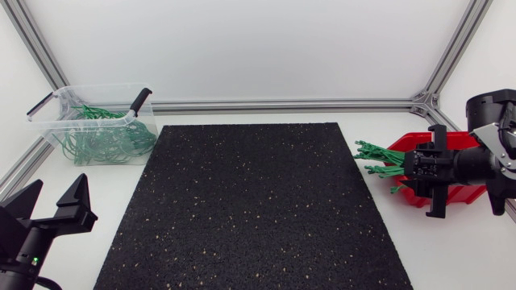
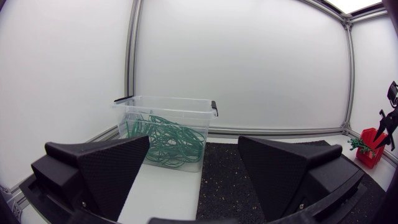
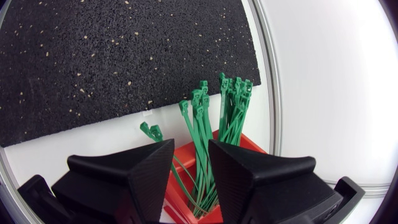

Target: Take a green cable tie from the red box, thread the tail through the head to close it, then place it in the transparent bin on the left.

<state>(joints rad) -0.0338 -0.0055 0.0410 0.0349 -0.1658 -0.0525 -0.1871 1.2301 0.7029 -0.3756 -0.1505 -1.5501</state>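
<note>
The red box point(image 1: 463, 193) stands at the table's right edge, with a bundle of straight green cable ties point(image 1: 375, 159) sticking out of it toward the mat. My right gripper point(image 1: 423, 171) hovers over the box. In the right wrist view its fingers point(image 3: 149, 174) stand a little apart above the red box point(image 3: 249, 142), and several green ties point(image 3: 202, 118) run under the gap; only one finger seems to touch them. The transparent bin point(image 1: 48, 101) at the back left holds looped green ties point(image 1: 101, 137). My left gripper point(image 1: 50, 201) rests open and empty at the front left, facing the bin point(image 2: 163, 102).
A black speckled mat point(image 1: 250, 209) covers the middle of the table between the two arms. A couple of green ties stick out of the box apart from the bundle. An aluminium frame point(image 1: 282, 105) runs along the back edge.
</note>
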